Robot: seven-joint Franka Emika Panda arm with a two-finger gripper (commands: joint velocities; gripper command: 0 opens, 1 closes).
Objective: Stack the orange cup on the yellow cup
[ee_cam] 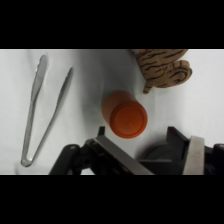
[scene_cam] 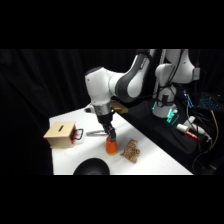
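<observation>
I see orange cup [ee_cam: 126, 114] upside down on worktop [scene_cam: 150, 160], stacked over yellow cup; gripper [scene_cam: 110, 136] just above, grip state unclear; yellow cup's rim visible beneath orange cup.

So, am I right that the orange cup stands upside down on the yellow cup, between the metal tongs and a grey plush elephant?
Not quite: the plush toy is a brown striped tiger, as the wrist view shows. The orange cup does stand upside down on the yellow cup, between the toy and the metal tongs.

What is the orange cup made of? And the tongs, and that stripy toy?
The orange cup looks like smooth, plain plastic with a soft sheen. The tongs look like metal: thin, grey, dully shiny arms. The striped toy seems to be soft plush fabric, brown with dark stripes, though its texture is hard to confirm.
</observation>
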